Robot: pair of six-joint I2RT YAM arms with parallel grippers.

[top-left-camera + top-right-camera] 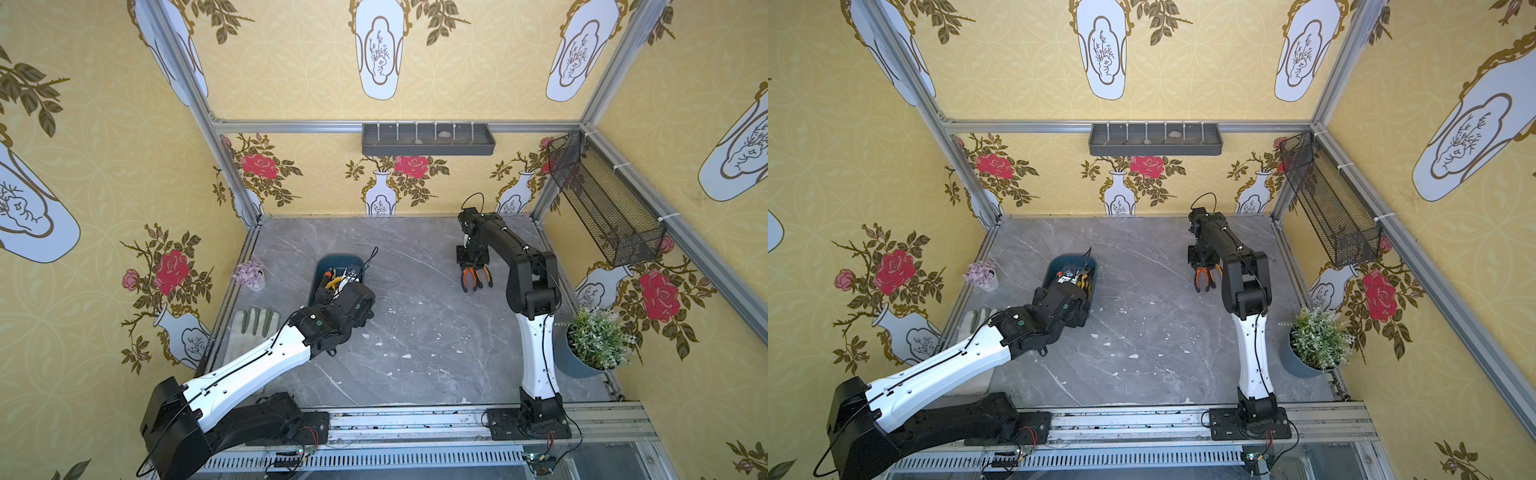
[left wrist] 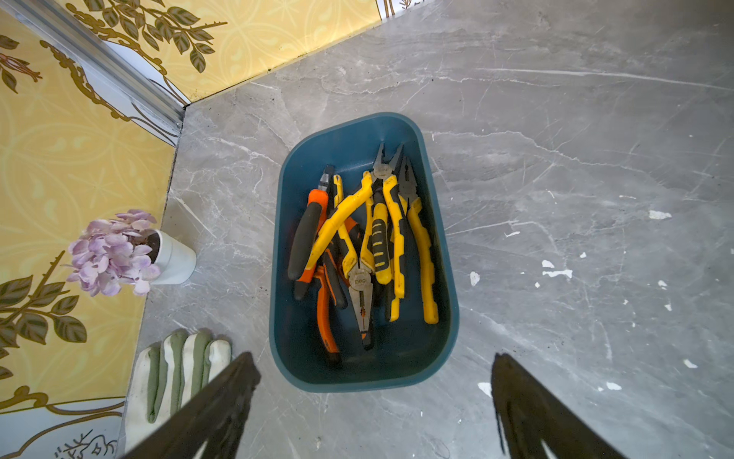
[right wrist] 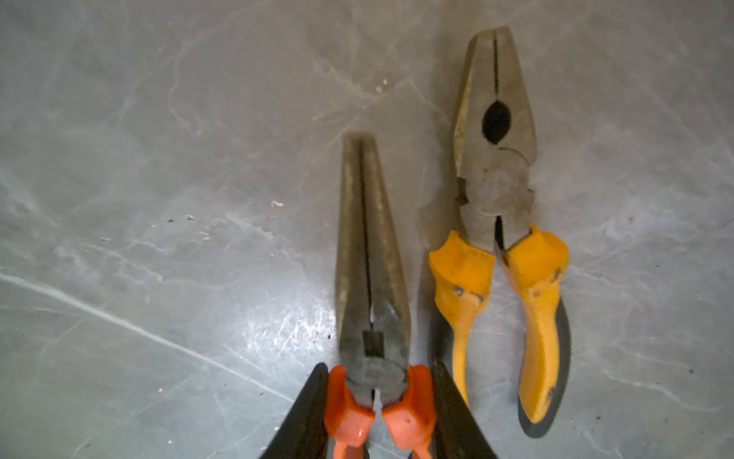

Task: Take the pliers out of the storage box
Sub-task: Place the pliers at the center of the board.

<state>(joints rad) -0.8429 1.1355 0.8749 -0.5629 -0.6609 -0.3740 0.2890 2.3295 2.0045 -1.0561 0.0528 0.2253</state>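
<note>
The left arm (image 1: 249,365) reaches forward, and the left gripper (image 2: 373,355) hangs spread wide above the storage box (image 2: 357,135), which holds heaped pliers (image 2: 369,238). Well right of the box, the right arm (image 1: 530,270) bends down. The right gripper (image 3: 379,365) clamps orange-handled pliers (image 3: 373,258) beside yellow-handled pliers (image 3: 496,159).

A robot lab cell dressed like a home: aluminium frame (image 1: 291,125), rose-and-vase wallpaper (image 1: 299,62), marble-look tabletop (image 1: 415,332), left arm (image 1: 249,365) and right arm (image 1: 536,357) bolted to a rail (image 1: 415,420).

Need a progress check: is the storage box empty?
Not empty. The storage box holds a heap of pliers; only an orange-handled pair and a yellow-handled pair are outside it.
</note>
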